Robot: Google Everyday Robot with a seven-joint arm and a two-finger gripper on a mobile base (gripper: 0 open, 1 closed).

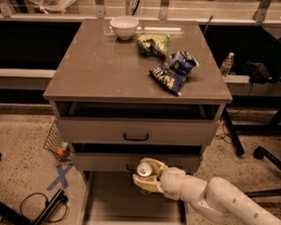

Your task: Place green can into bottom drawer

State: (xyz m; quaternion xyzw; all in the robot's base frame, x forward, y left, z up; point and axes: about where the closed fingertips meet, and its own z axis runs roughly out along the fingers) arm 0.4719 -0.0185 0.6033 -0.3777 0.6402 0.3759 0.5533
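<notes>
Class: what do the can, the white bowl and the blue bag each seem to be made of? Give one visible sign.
The green can, held in the gripper above the bottom drawer: metal, shiny silver top. The bowl: probably glazed ceramic, smooth glossy white. The blue bag: crinkled foil or plastic film.

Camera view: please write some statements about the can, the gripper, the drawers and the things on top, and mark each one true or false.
1. The gripper holds the green can. True.
2. The green can lies on the floor of the bottom drawer. False: it is in the gripper, above the drawer floor, close to the cabinet front.
3. The bottom drawer is pulled out. True.
4. The blue snack bag lies inside the white bowl. False: it lies on the cabinet top, apart from the bowl.
5. The white bowl stands on the cabinet top. True.
</notes>
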